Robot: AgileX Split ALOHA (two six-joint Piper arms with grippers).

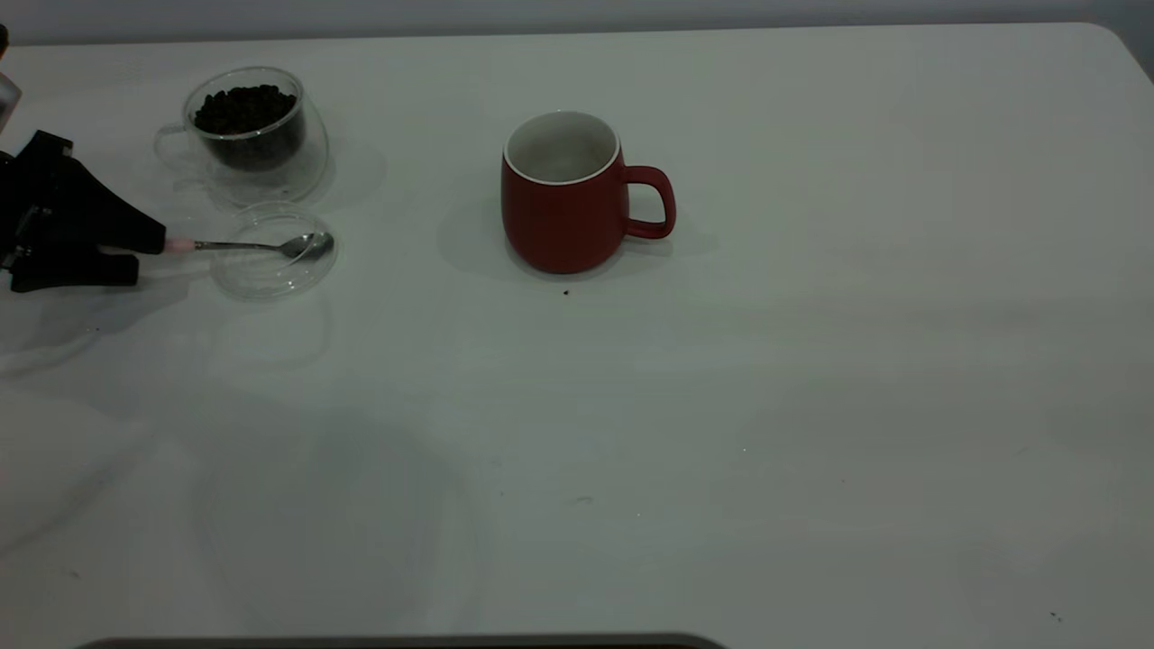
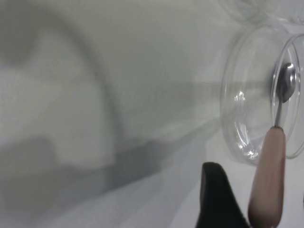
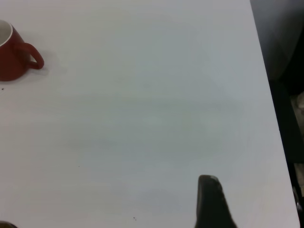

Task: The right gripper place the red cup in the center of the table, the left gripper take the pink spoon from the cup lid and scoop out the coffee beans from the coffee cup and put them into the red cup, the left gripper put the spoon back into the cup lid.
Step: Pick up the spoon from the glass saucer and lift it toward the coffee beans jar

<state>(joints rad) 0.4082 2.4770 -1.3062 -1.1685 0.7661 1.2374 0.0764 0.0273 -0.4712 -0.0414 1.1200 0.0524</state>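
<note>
**Pink spoon at lid, red cup mid-table**

Seen from ext. view, L to R. At far left edge the left gripper [image 1: 135, 257] is held low over the table [image 1: 811, 361], its black fingers open at the pale handle of the pink spoon [image 1: 270, 245]; same pose is seen in left wrist view, handle alongside a finger [image 2: 218, 199]. The spoon's metal bowl is laid within the cup lid [image 1: 273, 251], which is flat on the table. Just behind the lid the coffee cup [image 1: 257, 135] is stood upright, coffee beans [image 1: 243, 108] heaped inside. Well to the right, approx. mid-table, the red cup [image 1: 568, 194] is stood upright, handle toward the right, interior white. Right gripper: only one finger [image 3: 211, 204] is caught in right wrist view, well apart from the red cup; open/closed can't be told.
</note>
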